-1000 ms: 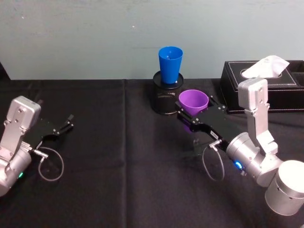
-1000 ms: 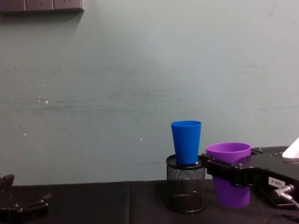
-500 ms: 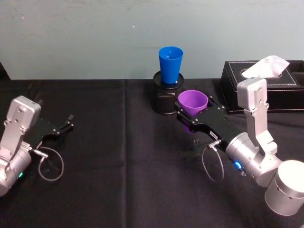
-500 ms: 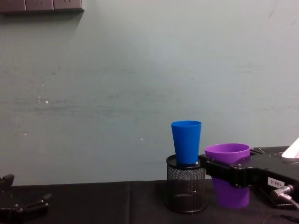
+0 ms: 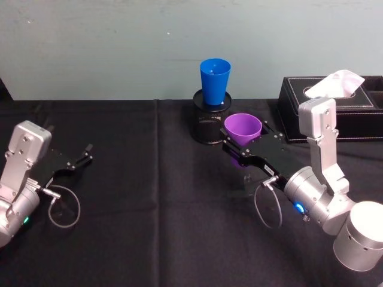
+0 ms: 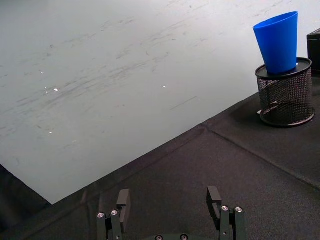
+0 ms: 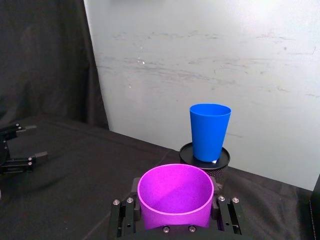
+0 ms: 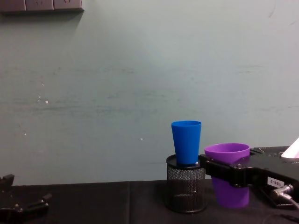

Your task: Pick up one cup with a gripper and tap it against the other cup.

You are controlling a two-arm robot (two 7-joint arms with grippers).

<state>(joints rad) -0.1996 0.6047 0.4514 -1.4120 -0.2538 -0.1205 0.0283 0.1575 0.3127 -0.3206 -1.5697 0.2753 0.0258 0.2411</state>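
My right gripper (image 5: pixel 244 147) is shut on the purple cup (image 5: pixel 243 128), holding it upright and lifted off the table, just right of and in front of the blue cup (image 5: pixel 215 81). In the chest view the purple cup (image 8: pixel 227 174) hangs with a narrow gap to the blue cup (image 8: pixel 186 142); the two are apart. The blue cup (image 7: pixel 209 131) stands upright on a black mesh holder (image 7: pixel 212 162), beyond the purple cup (image 7: pixel 175 194) clamped between my right fingers (image 7: pixel 226 216). My left gripper (image 5: pixel 76 159) rests open at the table's left, far from both cups.
The black mesh holder (image 5: pixel 209 122) stands at the back centre by the wall. A black tissue box (image 5: pixel 335 107) with a white tissue sits at the back right, behind my right arm. Black cloth (image 5: pixel 155 209) covers the table between the arms.
The purple cup in my right gripper has stayed in place. The left arm has not moved.
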